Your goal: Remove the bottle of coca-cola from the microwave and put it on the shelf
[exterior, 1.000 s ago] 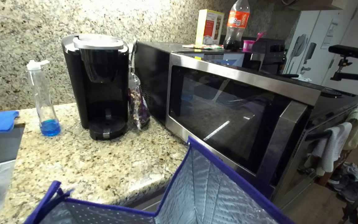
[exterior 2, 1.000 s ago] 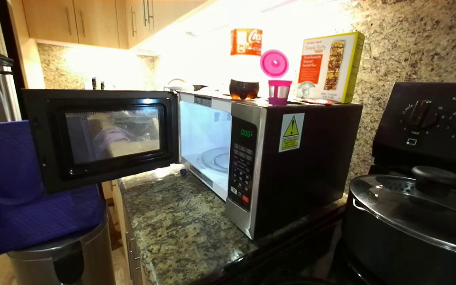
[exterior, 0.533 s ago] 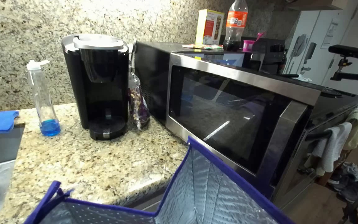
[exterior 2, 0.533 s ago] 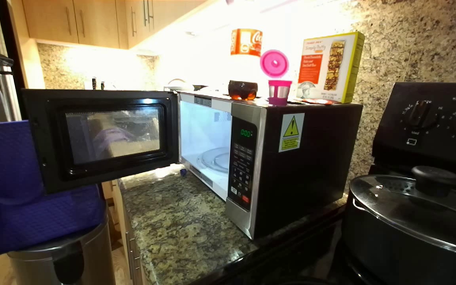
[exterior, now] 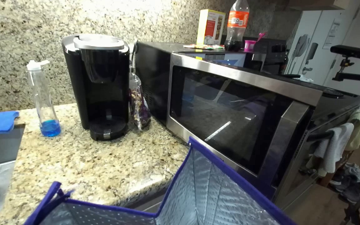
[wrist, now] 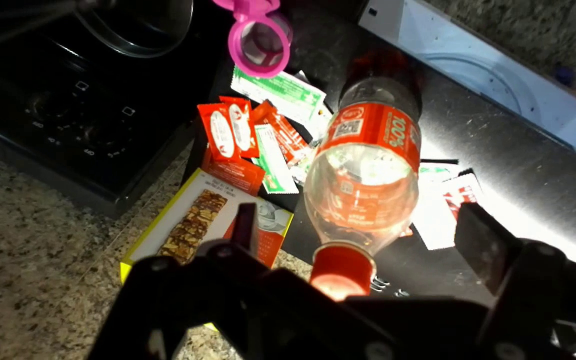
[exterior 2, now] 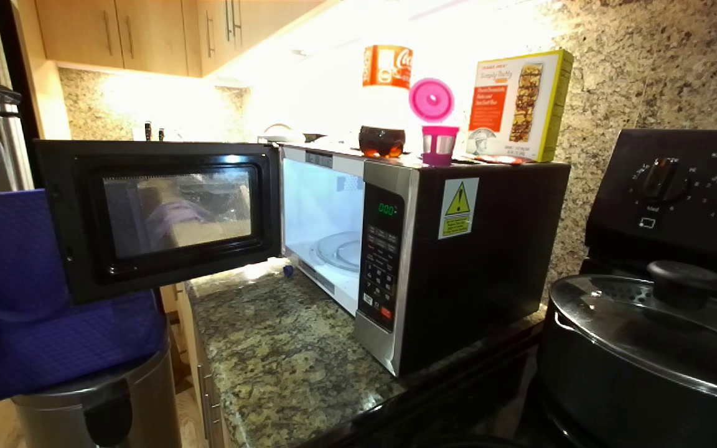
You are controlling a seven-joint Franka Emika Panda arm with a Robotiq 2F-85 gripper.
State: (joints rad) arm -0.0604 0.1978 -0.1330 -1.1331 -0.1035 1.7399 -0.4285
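The coca-cola bottle (exterior: 237,20) stands upright on top of the microwave (exterior: 245,75), with a little dark drink at its base. An exterior view also shows its label (exterior 2: 388,65); bright light washes out its middle and top there. The microwave door (exterior 2: 178,274) is swung open and a glass turntable (exterior 2: 337,249) shows inside. In the wrist view my gripper (wrist: 359,220) is open above the bottle (wrist: 368,130). Its fingers (wrist: 485,245) stand wide apart on either side of the red cap, with a gap on both sides. The gripper is not in the exterior views. I cannot make out a shelf.
A pink pod cup (exterior 2: 438,143), a snack box (exterior 2: 514,106) and loose packets (wrist: 278,95) lie near the bottle. A pot (exterior 2: 632,361) is beside the microwave. A purple bag (exterior: 211,184) is below the open door. A coffee maker (exterior: 105,62) stands farther along.
Between one second and half a second ago, the bottle shifted slightly, turned a little and sat slightly lower. Since then it looks still. Nothing else visibly moved.
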